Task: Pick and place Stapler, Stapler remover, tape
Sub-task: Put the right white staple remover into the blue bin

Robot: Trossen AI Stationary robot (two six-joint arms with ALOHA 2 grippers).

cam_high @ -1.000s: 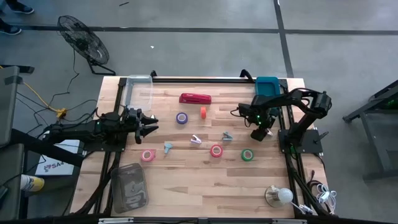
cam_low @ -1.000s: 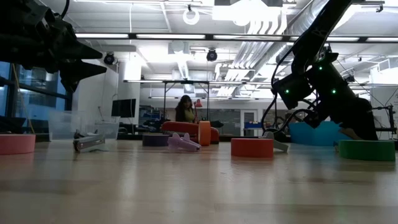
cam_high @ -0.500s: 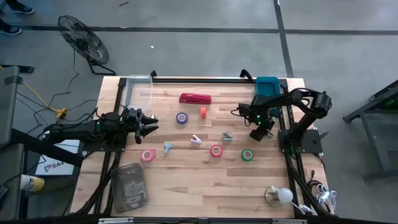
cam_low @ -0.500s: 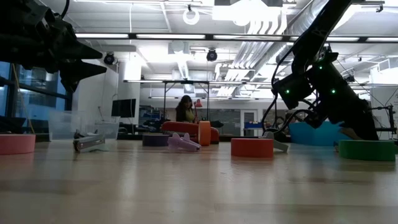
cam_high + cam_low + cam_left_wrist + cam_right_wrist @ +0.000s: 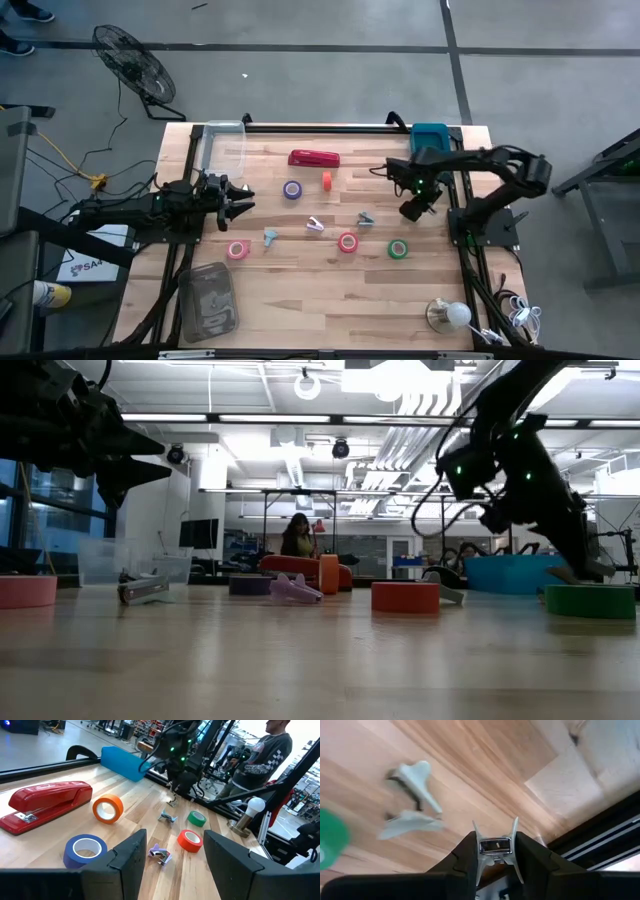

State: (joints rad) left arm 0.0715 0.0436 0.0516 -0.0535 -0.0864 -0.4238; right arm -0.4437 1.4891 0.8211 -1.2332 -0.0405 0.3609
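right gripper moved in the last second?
Yes. The right gripper, shut on a staple remover, has lifted slightly and shifted toward the blue bin, away from the green tape.

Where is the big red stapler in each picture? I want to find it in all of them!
High view: the stapler lies near the table's far edge, left of the middle.
Low view: the stapler is far back, a low red shape.
Left wrist view: the stapler lies at the picture's left.
Right wrist view: not in it.
Shared landmark: the orange tape roll stands right beside it.
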